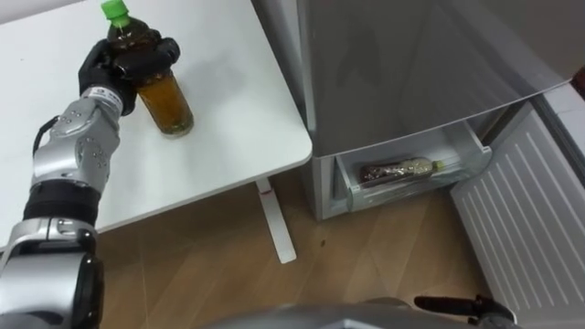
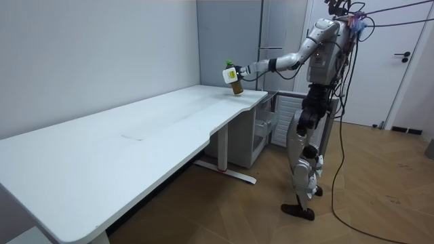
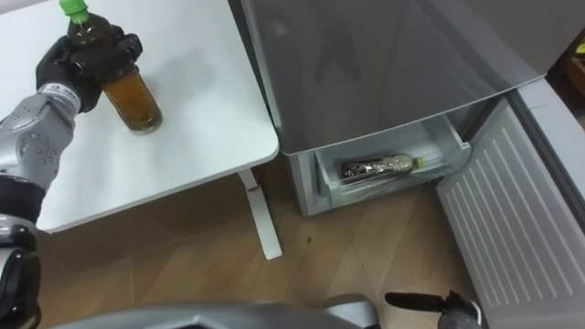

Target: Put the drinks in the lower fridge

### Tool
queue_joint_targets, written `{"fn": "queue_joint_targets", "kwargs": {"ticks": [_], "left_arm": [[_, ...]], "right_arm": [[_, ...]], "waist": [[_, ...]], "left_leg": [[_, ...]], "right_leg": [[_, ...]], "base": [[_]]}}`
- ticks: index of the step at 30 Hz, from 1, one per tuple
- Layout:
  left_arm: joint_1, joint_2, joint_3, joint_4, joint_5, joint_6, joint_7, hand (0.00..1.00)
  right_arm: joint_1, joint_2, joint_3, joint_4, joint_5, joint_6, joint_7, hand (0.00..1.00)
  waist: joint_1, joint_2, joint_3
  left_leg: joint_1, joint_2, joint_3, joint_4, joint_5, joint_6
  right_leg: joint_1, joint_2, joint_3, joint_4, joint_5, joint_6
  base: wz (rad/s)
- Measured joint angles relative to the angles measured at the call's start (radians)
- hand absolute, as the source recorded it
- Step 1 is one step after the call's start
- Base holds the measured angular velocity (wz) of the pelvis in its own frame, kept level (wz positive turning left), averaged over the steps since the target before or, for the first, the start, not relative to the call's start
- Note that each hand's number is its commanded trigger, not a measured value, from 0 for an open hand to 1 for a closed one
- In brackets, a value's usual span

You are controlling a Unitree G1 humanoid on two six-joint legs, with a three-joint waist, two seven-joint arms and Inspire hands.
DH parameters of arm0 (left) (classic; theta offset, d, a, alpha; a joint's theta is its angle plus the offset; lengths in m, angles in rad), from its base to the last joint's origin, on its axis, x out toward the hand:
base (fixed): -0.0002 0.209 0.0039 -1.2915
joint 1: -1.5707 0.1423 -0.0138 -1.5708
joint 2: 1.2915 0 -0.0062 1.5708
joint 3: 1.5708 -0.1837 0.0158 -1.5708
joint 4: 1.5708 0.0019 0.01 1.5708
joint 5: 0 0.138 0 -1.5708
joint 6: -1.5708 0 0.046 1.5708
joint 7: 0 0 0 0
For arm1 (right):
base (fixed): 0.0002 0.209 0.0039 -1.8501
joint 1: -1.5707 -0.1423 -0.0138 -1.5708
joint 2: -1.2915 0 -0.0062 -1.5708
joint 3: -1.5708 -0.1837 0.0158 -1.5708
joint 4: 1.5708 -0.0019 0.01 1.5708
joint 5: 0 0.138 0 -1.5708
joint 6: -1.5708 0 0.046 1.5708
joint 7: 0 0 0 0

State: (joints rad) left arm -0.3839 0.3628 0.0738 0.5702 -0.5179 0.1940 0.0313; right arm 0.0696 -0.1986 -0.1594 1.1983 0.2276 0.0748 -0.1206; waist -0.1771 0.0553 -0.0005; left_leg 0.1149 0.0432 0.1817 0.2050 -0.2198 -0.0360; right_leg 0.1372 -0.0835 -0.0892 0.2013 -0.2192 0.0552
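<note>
A long white table (image 2: 135, 149) with a gently curved front edge runs along a pale grey wall (image 2: 88, 61) — a white leg (image 2: 222, 144) carries its far end and stands on a flat white foot (image 1: 277, 224). Under and around it lies a wooden floor (image 1: 384, 256) of light brown boards, with a small dark speck (image 1: 322, 243) just beside the foot. At the room view's right stands a white door (image 2: 397, 81) with a dark handle (image 2: 403, 56).

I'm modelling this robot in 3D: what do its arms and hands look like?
The left robot hand is black, with a white tag by the wrist. Its arm has rounded silver-grey shells, dotted with small holes, and black bands between them. The right robot hand is black too.
</note>
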Motion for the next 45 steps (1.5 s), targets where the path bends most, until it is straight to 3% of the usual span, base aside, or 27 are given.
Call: {"fn": "queue_joint_targets", "kwargs": {"ticks": [3, 6, 12, 13, 16, 22, 24, 28, 32, 36, 40, 45], "left_arm": [[0.002, -0.004, 0.000, -0.062, 0.001, -0.002, 0.022, 1.00], [0.043, -0.015, 0.002, -0.198, -0.001, -0.010, 0.032, 1.00], [0.160, -0.063, 0.002, -0.444, 0.006, -0.036, 0.040, 1.00], [0.208, -0.066, 0.002, -0.527, 0.006, -0.036, 0.040, 1.00], [0.271, -0.069, 0.002, -0.662, 0.005, -0.036, 0.029, 1.00], [0.289, -0.080, 0.002, -0.730, -0.010, -0.047, -0.005, 1.00], [0.320, -0.088, 0.001, -0.760, -0.089, -0.047, -0.017, 1.00], [0.384, -0.133, -0.020, -0.779, -0.246, -0.046, -0.077, 1.00], [0.421, -0.165, -0.022, -0.779, -0.348, -0.046, -0.113, 1.00], [0.438, -0.175, -0.066, -0.778, -0.428, -0.052, -0.142, 1.00], [0.491, -0.178, -0.138, -0.776, -0.433, -0.050, -0.174, 1.00], [0.512, -0.192, -0.168, -0.730, -0.460, -0.030, -0.190, 1.00]], "right_arm": [[0.001, 0.003, 0.020, 0.003, 0.002, -0.006, 0.002, 0.00], [0.005, 0.003, 0.031, 0.003, 0.009, -0.012, 0.013, 0.00], [0.006, 0.016, 0.059, 0.005, 0.008, -0.024, 0.039, 0.00], [0.008, 0.021, 0.059, 0.004, 0.008, -0.029, 0.042, 0.00], [0.009, 0.024, 0.063, 0.002, 0.008, -0.031, 0.056, 0.00], [-0.001, 0.023, 0.113, -0.025, 0.005, -0.030, 0.089, 0.00], [-0.002, 0.022, 0.144, -0.037, 0.009, -0.030, 0.089, 0.00], [-0.018, 0.031, 0.207, -0.041, 0.002, -0.029, 0.092, 0.00], [-0.024, 0.033, 0.215, -0.050, -0.006, -0.027, 0.105, 0.00], [-0.024, 0.034, 0.262, -0.106, -0.006, -0.008, 0.117, 0.00], [-0.036, 0.036, 0.328, -0.152, -0.026, 0.000, 0.134, 0.00], [-0.031, 0.043, 0.346, -0.275, -0.084, 0.018, 0.167, 0.00]], "waist": [[0.010, -0.006, 0.0005], [0.038, -0.008, -0.0002], [0.076, -0.014, 0.0005], [0.079, -0.020, -0.0006], [0.108, -0.027, -0.0017], [0.134, -0.026, -0.0040], [0.133, -0.025, -0.0040], [0.138, -0.023, -0.0040], [0.142, -0.026, -0.0023], [0.159, -0.046, 0.0079], [0.167, -0.067, 0.0006], [0.171, -0.084, 0.0059]], "left_leg": [[-0.007, 0.000, -0.008, 0.000, 0.001, 0.002], [-0.015, 0.000, -0.010, 0.001, 0.002, 0.002], [-0.026, -0.002, -0.045, 0.002, 0.003, 0.002], [-0.031, -0.002, -0.052, 0.001, 0.005, 0.002], [-0.042, -0.003, -0.062, 0.006, 0.005, 0.001], [-0.083, -0.004, -0.101, 0.035, 0.005, 0.001], [-0.088, -0.004, -0.107, 0.041, 0.005, 0.001], [-0.092, -0.006, -0.119, 0.049, 0.005, 0.001], [-0.098, -0.006, -0.122, 0.056, 0.005, 0.001], [-0.110, -0.007, -0.127, 0.065, 0.007, 0.001], [-0.143, -0.008, -0.135, 0.079, 0.007, 0.002], [-0.159, -0.007, -0.146, 0.087, 0.007, 0.002]], "right_leg": [[-0.002, 0.000, -0.009, 0.000, 0.000, 0.000], [-0.009, 0.000, -0.012, 0.000, 0.001, -0.001], [-0.003, -0.003, -0.056, 0.000, 0.001, -0.001], [-0.003, -0.003, -0.064, -0.001, 0.001, -0.001], [-0.003, -0.003, -0.081, -0.009, 0.001, -0.001], [-0.016, -0.003, -0.115, -0.016, 0.002, -0.002], [-0.011, -0.003, -0.126, -0.016, 0.002, -0.002], [-0.007, -0.004, -0.141, -0.016, 0.002, -0.002], [-0.010, -0.004, -0.142, -0.015, 0.002, -0.002], [-0.017, -0.005, -0.146, -0.015, 0.000, -0.004], [-0.037, -0.005, -0.154, -0.012, 0.000, -0.004], [-0.053, -0.005, -0.162, 0.006, 0.001, -0.005]], "base": [[0.07], [0.00], [0.15], [0.26], [0.13], [0.19], [0.14], [0.08], [0.02], [0.03], [0.06], [0.06]]}}
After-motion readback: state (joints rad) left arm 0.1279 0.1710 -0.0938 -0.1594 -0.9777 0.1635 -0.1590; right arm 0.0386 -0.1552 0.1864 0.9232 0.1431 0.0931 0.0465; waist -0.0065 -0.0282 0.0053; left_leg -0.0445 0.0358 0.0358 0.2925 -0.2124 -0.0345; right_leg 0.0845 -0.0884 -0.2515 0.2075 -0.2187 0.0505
